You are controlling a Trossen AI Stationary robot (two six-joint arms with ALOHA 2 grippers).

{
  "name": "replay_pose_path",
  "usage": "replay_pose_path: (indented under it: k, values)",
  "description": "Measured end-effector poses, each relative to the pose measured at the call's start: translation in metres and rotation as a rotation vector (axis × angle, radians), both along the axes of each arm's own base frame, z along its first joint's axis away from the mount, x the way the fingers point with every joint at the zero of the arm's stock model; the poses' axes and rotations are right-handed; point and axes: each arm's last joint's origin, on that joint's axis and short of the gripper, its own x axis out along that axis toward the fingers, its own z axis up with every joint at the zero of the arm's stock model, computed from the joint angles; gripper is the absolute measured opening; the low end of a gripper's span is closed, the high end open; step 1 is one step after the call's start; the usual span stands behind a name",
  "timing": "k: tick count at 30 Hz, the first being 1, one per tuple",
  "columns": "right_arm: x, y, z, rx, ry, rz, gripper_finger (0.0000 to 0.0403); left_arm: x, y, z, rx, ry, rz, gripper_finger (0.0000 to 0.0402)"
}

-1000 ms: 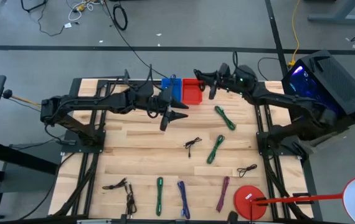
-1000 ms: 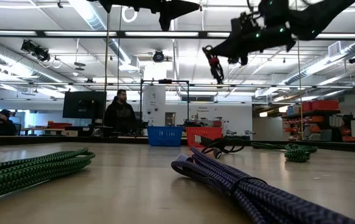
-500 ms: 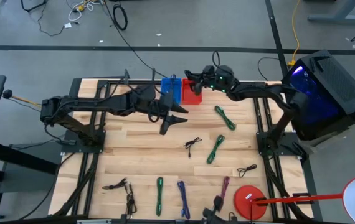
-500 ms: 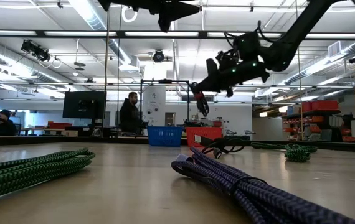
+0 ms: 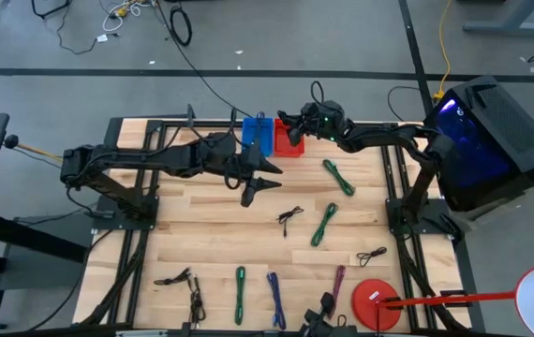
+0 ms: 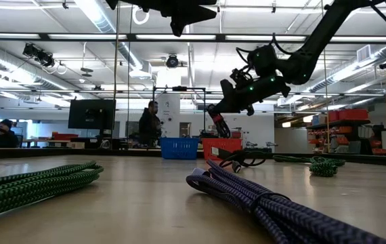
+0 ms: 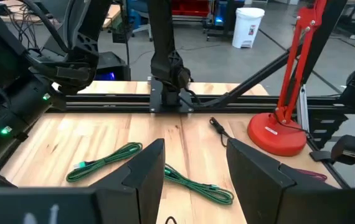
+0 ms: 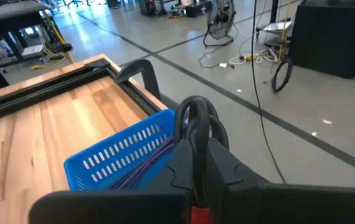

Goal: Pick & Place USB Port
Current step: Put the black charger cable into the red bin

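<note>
My right gripper hangs over the red bin at the table's far edge, shut on a coiled black-and-red USB cable. The blue basket stands beside the red bin, on its left. My left gripper hovers open, high above the table's middle, with nothing between its fingers. Other coiled cables lie loose on the table, among them two green ones and a black one. My right gripper pinches the coiled cable between its two fingers. A black loop end sticks out past the fingertips. The fingers come nearly level from the table's right. The cable's red part hangs below them, clear of the red bin.
Along the near edge lie more cables: black, green, blue and purple; another black one lies at the right. A red lamp base stands at the near right corner. People move in the room behind.
My right gripper has come down and toward the table's left, carrying the cable from high above the red bin to just above it, still shut. The cable hangs lower now. A person in the room behind has walked rightward.
</note>
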Motion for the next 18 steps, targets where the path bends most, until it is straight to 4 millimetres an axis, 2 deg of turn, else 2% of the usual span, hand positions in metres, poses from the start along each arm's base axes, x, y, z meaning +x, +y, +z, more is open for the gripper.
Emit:
replay_pose_path:
  k: [12, 18]
  values:
    - [-0.0004, 0.0025, -0.0062, 0.029, 0.063, -0.041, 0.0010, 0.0000, -0.0002, 0.0000, 0.003, 0.000, -0.001, 0.0177]
    - [-0.0024, 0.0020, -0.0097, 0.039, 0.103, -0.091, 0.0078, 0.0001, -0.0006, 0.0000, 0.002, 0.000, -0.002, 0.0177]
